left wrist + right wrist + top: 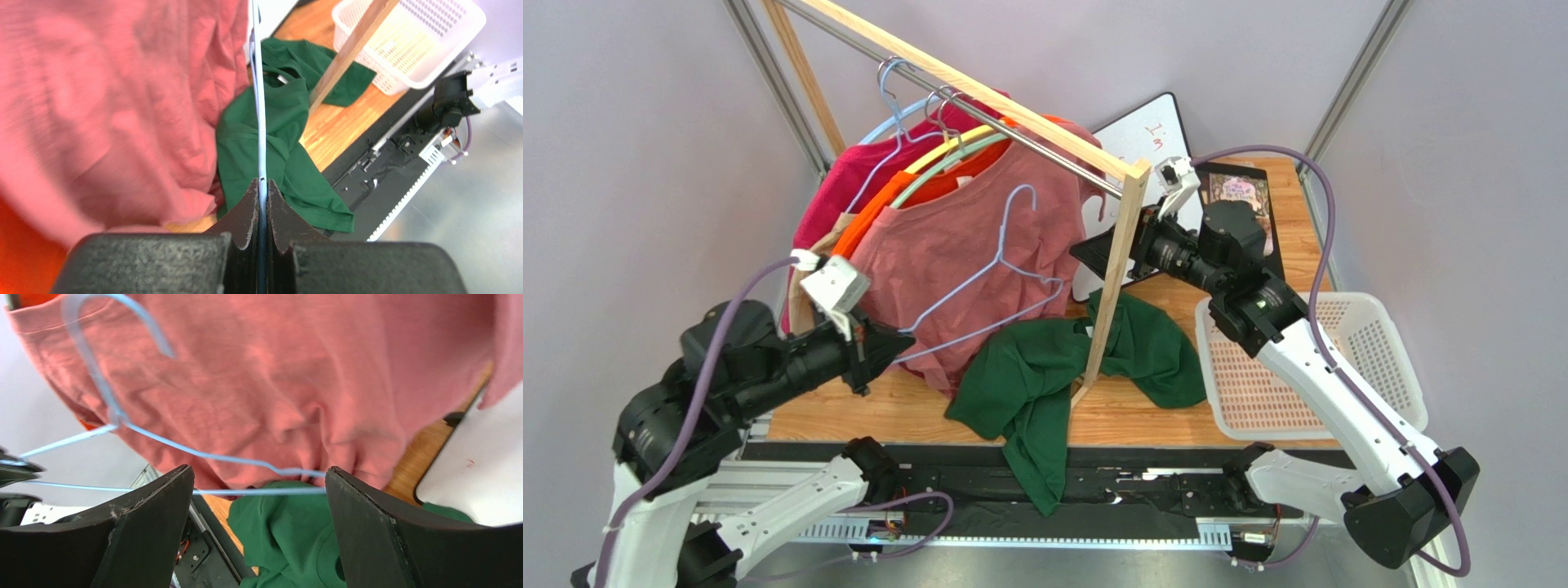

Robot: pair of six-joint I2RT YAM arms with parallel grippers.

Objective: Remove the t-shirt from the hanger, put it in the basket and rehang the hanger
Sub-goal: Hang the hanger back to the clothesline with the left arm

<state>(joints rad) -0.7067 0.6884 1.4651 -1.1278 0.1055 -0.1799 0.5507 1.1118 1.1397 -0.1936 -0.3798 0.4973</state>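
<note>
The left gripper [889, 348], at the lower left of the overhead view, is pinching the light blue wire hanger [955, 294] by one end. In the left wrist view its jaws are pressing together on the thin wire [258, 92], which is running straight up the frame. The hanger looks bare, so the grip seems meant simply to hold it up and away from the cloth.

The green t-shirt [1038, 380] is lying crumpled at the lower centre of the overhead view. Part of it is resting on the wooden table [1161, 417] and part is spilling over the near edge, around the foot of the rack's post [1118, 282]. It appears already off the hanger.

The right gripper [259, 471] is hovering beside the post with its jaws wide apart and nothing between them, facing the hanger and the pink shirt [965, 233] hanging behind it. It is likely waiting clear of the wire. The white basket [1369, 319] is sitting at the right.
</note>
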